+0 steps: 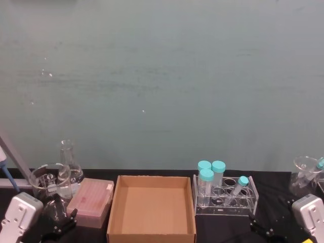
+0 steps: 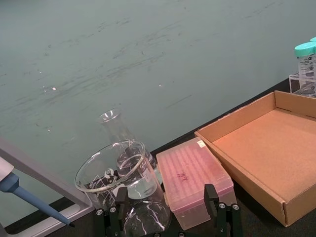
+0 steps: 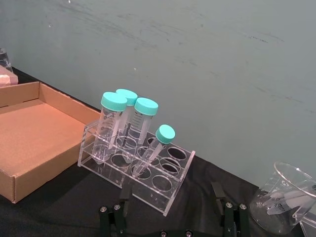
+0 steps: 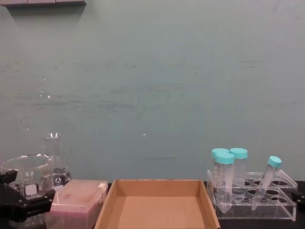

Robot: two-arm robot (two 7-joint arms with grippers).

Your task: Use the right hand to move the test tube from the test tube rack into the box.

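The right hand [image 3: 170, 212], a long black gripper, hung low just before the rack, its fingers spread wide on nothing. We saw the slim clear plastic test tube [image 3: 150, 150], teal-capped and conical-tipped, leaning in the clear acrylic two-tier test tube rack [image 3: 170, 195], beside the shallow brown cardboard box [image 3: 29, 138]. Its printed graduations were too small to read. The left gripper [image 2: 165, 219] sat parked, fingers apart, by a glass beaker [image 2: 106, 173].

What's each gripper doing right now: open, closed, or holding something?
Left gripper: open, holding nothing.
Right gripper: open, holding nothing; the test tube leans in the test tube rack.
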